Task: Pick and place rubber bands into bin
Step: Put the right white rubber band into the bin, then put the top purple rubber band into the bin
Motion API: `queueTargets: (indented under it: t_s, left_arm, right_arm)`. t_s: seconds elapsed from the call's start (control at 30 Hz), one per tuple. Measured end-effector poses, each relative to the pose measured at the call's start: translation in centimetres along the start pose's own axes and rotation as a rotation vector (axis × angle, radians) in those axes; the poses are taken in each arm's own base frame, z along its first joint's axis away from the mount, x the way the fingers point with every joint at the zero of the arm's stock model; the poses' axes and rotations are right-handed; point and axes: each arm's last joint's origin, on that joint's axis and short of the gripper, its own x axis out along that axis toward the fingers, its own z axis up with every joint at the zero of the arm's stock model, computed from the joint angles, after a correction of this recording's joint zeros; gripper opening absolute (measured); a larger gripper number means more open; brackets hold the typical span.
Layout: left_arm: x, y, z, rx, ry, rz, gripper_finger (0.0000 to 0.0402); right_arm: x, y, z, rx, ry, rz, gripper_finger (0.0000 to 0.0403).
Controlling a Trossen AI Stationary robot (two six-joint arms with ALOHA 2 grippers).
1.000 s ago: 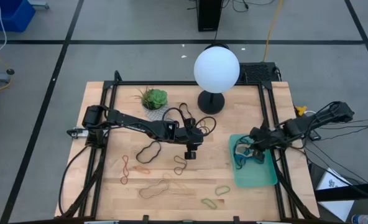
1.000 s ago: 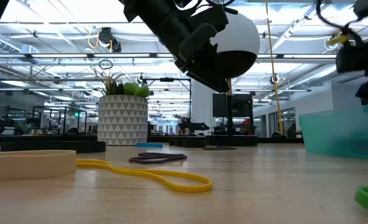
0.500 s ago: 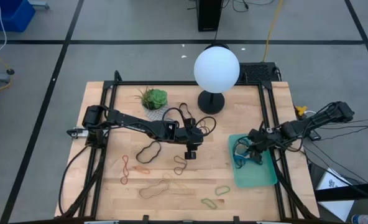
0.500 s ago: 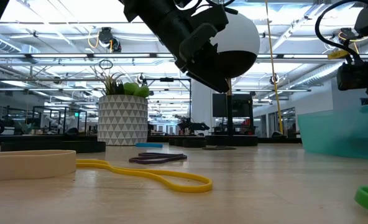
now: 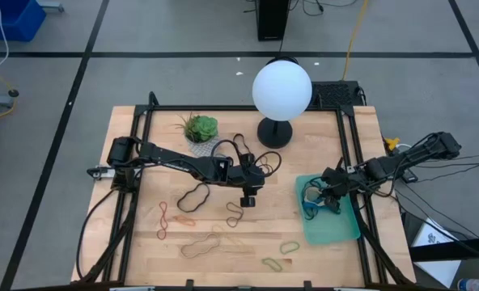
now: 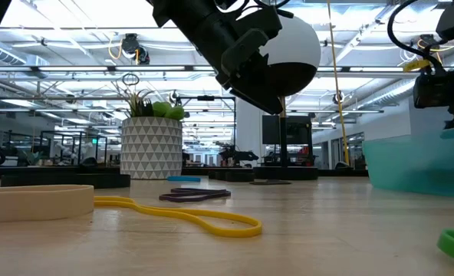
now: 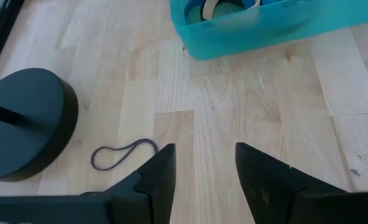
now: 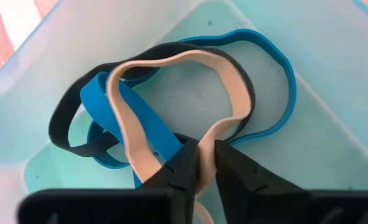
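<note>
The teal bin (image 5: 345, 230) lies at the table's right; it also shows in the low view (image 6: 419, 165) and the left wrist view (image 7: 258, 28). In it lie blue (image 8: 277, 74), black (image 8: 72, 134) and tan (image 8: 171, 68) rubber bands. My right gripper (image 5: 328, 198) is down inside the bin, opening to let go of the tan band (image 8: 204, 163). My left gripper (image 5: 246, 200) hangs open and empty above the table's middle (image 7: 202, 180). Several more bands lie flat on the wood, among them a black one (image 5: 192, 196), a red one (image 5: 163, 220) and a tan one (image 5: 203, 244). My right gripper is parting its two fingertips around one strand of the tan band (image 8: 202, 140), coming from above and slanting down into the bin. The band's loop spreads out ahead of the fingers, lying slack over the blue and black bands on the bin's floor.
A globe lamp (image 5: 281, 89) with a black round base (image 7: 22, 124) and a white patterned plant pot (image 5: 200, 129) stand at the back. A grey band (image 7: 123, 153) lies beside the lamp base. Green bands (image 5: 290, 246) lie near the front edge, and a yellow one (image 6: 189, 213) shows in the low view.
My right gripper has moved a little down inside the bin. My left arm has kept still.
</note>
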Motion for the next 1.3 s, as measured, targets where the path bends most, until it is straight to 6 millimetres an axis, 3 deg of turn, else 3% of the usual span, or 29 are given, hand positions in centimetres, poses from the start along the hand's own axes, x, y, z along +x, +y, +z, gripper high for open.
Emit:
queueTargets:
  t_s: [0.23, 0.4, 0.87, 1.1, 1.3]
  left_arm:
    - [0.0, 0.0, 0.0, 0.0, 0.0, 0.0, 0.0174]
    - [0.0, 0.0, 0.0, 0.0, 0.0, 0.0, 0.0173]
    - [0.0, 0.0, 0.0, -0.033, 0.001, -0.001, 0.0172]
    - [0.1, 0.4, 0.0, -0.018, 0.002, 0.006, 0.0177]
    - [0.1, 0.5, 0.0, -0.027, 0.003, 0.008, 0.0167]
  right_arm:
    - [0.0, 0.0, 0.0, -0.016, -0.002, -0.001, 0.012]
    - [-0.3, 0.2, 0.2, -0.05, -0.013, 0.001, 0.0142]
    - [-5.0, 3.1, 4.0, -0.422, -0.302, -0.107, 0.0144]
    - [-4.8, 4.3, 5.0, -0.472, -0.219, -0.173, 0.0145]
    - [-3.4, 5.5, 5.9, -0.558, -0.19, -0.232, 0.0143]
